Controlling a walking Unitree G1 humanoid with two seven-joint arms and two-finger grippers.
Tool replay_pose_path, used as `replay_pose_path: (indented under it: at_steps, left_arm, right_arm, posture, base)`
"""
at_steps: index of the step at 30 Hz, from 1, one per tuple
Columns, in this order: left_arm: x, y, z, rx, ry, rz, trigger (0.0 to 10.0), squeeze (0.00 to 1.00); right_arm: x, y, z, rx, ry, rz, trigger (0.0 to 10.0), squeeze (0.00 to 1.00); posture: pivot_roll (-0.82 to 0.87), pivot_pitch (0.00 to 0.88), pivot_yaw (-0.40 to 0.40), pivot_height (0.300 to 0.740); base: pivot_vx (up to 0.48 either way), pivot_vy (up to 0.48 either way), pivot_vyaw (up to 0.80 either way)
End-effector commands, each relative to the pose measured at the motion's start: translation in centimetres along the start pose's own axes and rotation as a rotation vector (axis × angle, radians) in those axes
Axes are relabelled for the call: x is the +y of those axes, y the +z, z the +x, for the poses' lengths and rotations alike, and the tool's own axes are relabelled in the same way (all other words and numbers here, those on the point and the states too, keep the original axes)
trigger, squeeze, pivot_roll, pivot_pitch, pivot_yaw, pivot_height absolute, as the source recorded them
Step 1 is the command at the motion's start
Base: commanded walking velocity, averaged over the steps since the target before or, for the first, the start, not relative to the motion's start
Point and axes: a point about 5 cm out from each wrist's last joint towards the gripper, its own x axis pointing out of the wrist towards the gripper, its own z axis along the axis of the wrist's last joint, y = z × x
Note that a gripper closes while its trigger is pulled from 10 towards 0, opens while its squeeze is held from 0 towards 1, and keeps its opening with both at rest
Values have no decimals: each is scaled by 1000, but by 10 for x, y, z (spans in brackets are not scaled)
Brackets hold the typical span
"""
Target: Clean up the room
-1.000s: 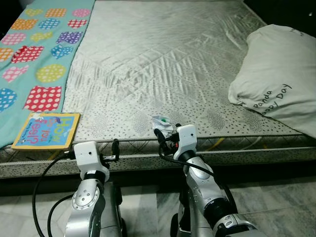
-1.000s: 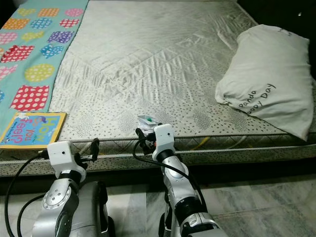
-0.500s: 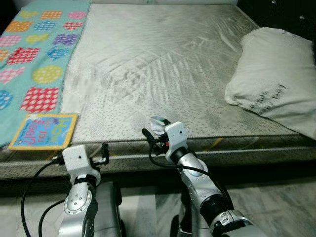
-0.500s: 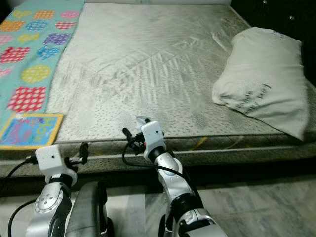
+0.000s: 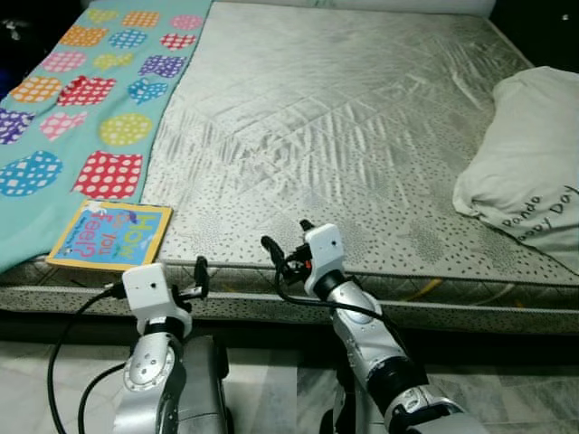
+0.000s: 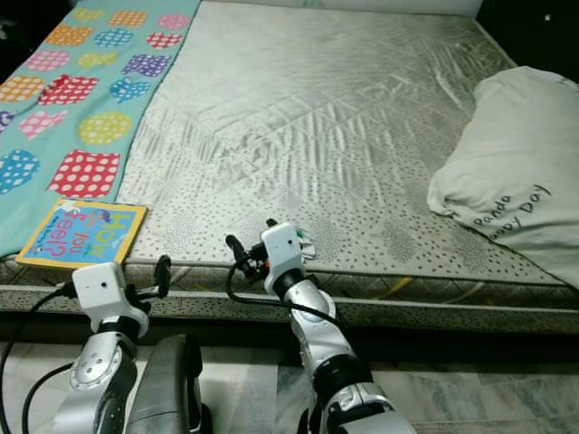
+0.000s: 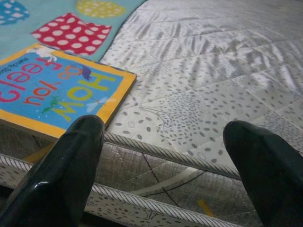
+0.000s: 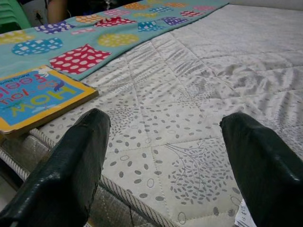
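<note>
One bare quilted mattress (image 5: 335, 117) takes up most of the head views, its right side cut off by the frame. Along its left edge lies a teal blanket (image 5: 63, 108) with dotted patches, also cropped. At right, a grey pillow (image 5: 534, 181) with printed lettering runs out of frame. Near the front-left corner a children's picture book (image 5: 110, 235) lies flat, partly on the blanket edge, just beyond the left gripper. Left gripper (image 7: 165, 175) hovers at the mattress front edge, jaws spread wide with nothing between them. Right gripper (image 8: 165, 165) sits over the front edge near the middle, jaws likewise spread and holding nothing. Small white crumpled item (image 6: 308, 242), maybe a wrapper, lies on the mattress just past the right wrist, mostly hidden behind it; a sliver shows at the right wrist view's corner (image 8: 244, 215). Can't tell what it is.
</note>
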Motion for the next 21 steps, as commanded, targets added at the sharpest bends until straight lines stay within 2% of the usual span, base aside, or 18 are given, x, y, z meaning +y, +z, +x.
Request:
replay_pose_path:
  at_steps: [1,5,17,21]
  left_arm:
    - [-1,-4,-2,16,2,0,10000,0]
    - [-3,-3,-3,9,-26,-20,10000,0]
    - [-2,-4,-2,16,-10,-8,10000,0]
    - [1,-6,-3,23,14,-3,10000,0]
  right_arm:
    - [0,-2,-1,6,0,6,10000,0]
    - [-1,-2,-1,8,-2,-1,10000,0]
    - [-3,-2,-1,9,-14,-9,10000,0]
    - [-14,1,-4,-6,-85,-62,10000,0]
  posture:
    - [71,105,-39,547]
    - [70,105,-39,547]
    - [69,105,-39,547]
    - [65,107,-38,547]
  base:
    - [0,0,0]
    - [254,0,0]
    - [327,0,0]
    - [214,0,0]
